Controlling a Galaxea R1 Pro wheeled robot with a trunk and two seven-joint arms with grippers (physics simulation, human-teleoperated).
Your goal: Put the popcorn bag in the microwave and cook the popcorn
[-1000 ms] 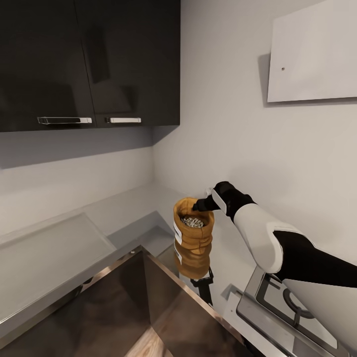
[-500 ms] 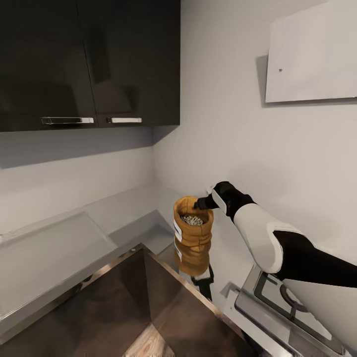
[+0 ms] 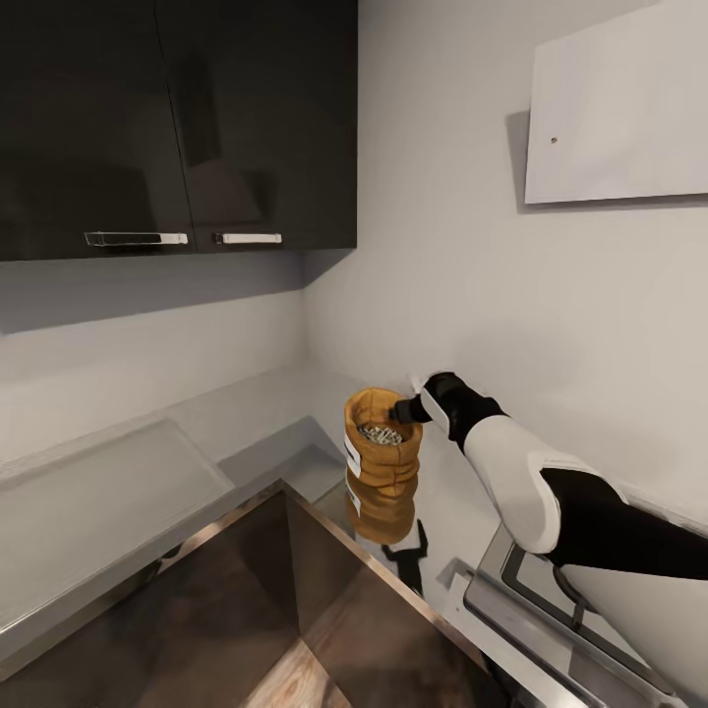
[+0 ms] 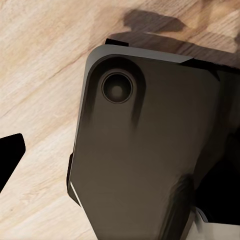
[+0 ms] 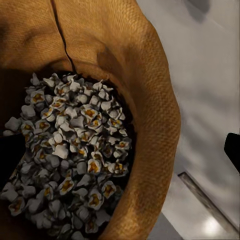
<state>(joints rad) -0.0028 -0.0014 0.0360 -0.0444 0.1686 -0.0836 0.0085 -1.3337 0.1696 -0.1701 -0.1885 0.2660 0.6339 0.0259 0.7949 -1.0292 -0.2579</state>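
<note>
The tan popcorn bag (image 3: 382,464) stands upright in the corner of the grey countertop (image 3: 246,413), with a white label on its side. Its open top holds pale popcorn (image 3: 381,434). My right gripper (image 3: 401,411) sits at the bag's rolled rim. In the right wrist view the bag (image 5: 150,100) and the popcorn (image 5: 75,150) are very close. The gripper (image 5: 120,150) is open there, one finger over the popcorn and the other outside the sack wall. My left gripper (image 4: 120,170) hangs over the robot's dark base and the wooden floor. The microwave is out of view.
Dark glossy upper cabinets (image 3: 177,128) hang over the corner. A white panel (image 3: 619,108) is fixed to the right wall. A hob (image 3: 551,610) lies on the counter under my right forearm. Below the shiny counter edge are dark cabinet fronts (image 3: 197,610). A flat grey slab (image 3: 98,492) lies at left.
The head camera has shifted a little. My right gripper has sunk slightly at the bag's rim. The bag has stayed in place.
</note>
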